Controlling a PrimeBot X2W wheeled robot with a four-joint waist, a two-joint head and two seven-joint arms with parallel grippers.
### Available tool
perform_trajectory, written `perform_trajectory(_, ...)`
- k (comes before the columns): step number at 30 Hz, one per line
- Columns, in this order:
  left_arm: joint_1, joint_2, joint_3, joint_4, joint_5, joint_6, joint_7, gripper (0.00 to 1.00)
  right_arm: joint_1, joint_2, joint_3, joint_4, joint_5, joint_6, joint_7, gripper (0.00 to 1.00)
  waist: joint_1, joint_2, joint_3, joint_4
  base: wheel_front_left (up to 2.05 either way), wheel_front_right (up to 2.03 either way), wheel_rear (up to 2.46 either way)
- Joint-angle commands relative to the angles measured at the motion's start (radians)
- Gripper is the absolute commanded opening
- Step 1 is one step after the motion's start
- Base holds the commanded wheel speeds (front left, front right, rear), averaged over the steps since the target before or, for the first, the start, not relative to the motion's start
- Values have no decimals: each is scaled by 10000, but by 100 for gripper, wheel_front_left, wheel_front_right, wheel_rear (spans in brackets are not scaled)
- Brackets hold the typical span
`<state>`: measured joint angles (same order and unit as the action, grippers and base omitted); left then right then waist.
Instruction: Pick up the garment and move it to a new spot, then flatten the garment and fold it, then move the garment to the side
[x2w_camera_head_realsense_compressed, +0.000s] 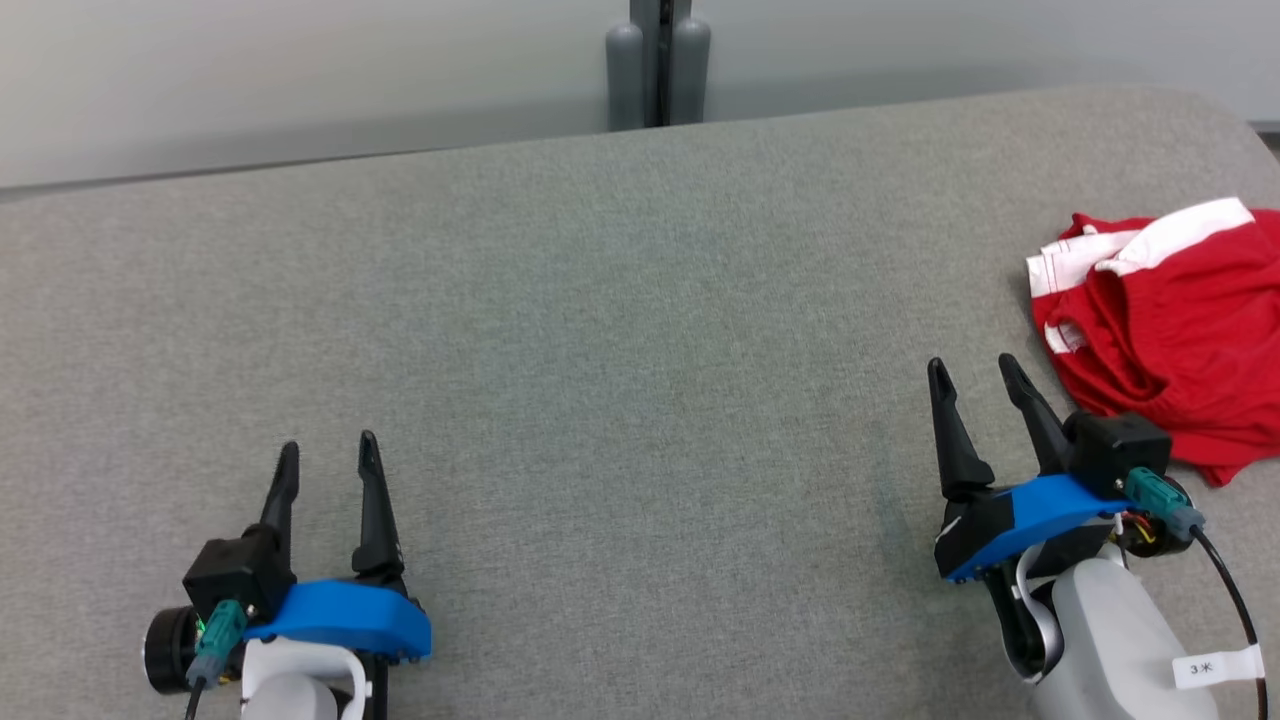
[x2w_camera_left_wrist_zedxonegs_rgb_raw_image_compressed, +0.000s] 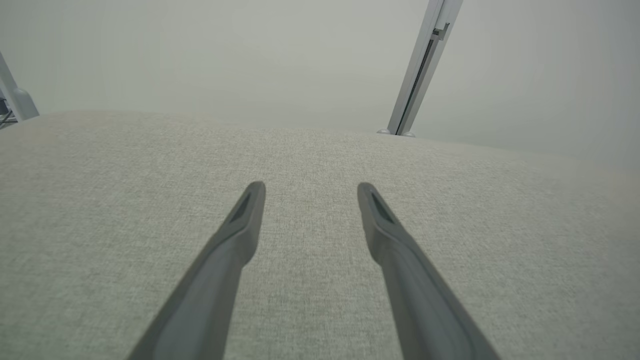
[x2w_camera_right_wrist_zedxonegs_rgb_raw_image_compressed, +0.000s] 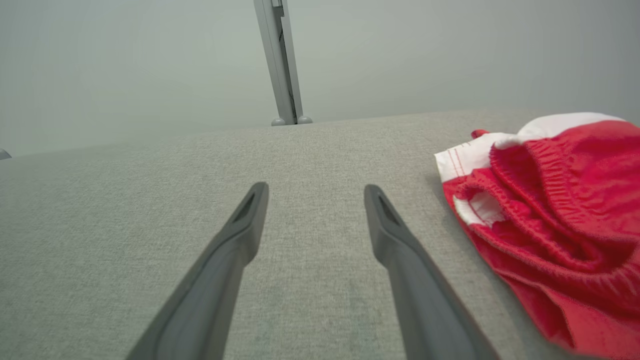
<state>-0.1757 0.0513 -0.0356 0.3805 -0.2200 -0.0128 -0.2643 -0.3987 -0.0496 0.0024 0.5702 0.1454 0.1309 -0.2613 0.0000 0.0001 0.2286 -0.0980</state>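
The crumpled red fabric garment with white bands runs off the right edge of my head view, so I cannot tell how far it spreads. My right wrist view also cuts it off at the right and bottom, showing only bunched folds and a gathered elastic hem. A small white paper tag on my pale right forearm reads "3" followed by a mark too small to make out. My right claw hovers with its two dark fingers spread wide and nothing between them. The garment lies just beside it on its outer side, the nearest folds close to the claw's black camera block, and I cannot tell whether they touch. My left claw is likewise spread wide and empty, well apart from the garment, over the flat grey woven cloth surface. Beyond the surface's far edge a grey metal post rises out of frame.
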Motion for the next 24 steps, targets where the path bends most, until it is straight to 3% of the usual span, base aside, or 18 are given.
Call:
perform_trajectory(1,163,-9,11,-36,-7,-33,5,100,214,-27,5,-27,67,-3,-44,100,0,-1,-162,20,0,0,0)
perform_trajectory(24,1864,-5,225,5,-235,31,3,100,1701,-24,422,279,377,-3,-45,100,0,-1,-2149,408,0,0,0)
